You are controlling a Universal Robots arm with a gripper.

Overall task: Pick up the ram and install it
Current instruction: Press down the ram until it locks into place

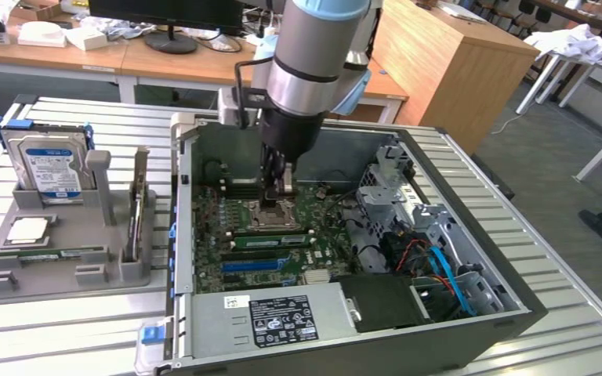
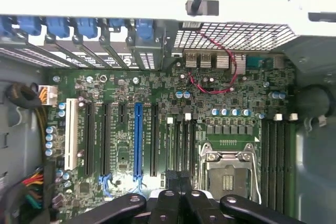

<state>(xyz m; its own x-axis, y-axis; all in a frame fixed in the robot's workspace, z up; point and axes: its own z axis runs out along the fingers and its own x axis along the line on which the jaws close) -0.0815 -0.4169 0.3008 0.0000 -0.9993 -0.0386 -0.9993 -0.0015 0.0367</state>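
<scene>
The ram [image 1: 270,240], a long green stick with a white sticker, stands on edge in a motherboard slot just in front of the CPU socket [image 1: 277,215]. My gripper [image 1: 278,200] hangs straight down inside the open computer case, close above the socket and the ram. Its fingers are shut with nothing between them. I cannot tell whether the fingertips touch the stick. In the wrist view the black gripper [image 2: 179,195] is shut, and the dark memory slots [image 2: 181,140] run straight under it beside the CPU socket [image 2: 228,171].
A matching green stick [image 1: 48,254] lies on the grey holder [image 1: 60,274] at the exterior view's left, beside a hard drive [image 1: 50,168] and an upright card [image 1: 137,207]. A blue slot strip [image 1: 254,265], the power supply [image 1: 275,317] and the drive cage [image 1: 395,188] crowd the case.
</scene>
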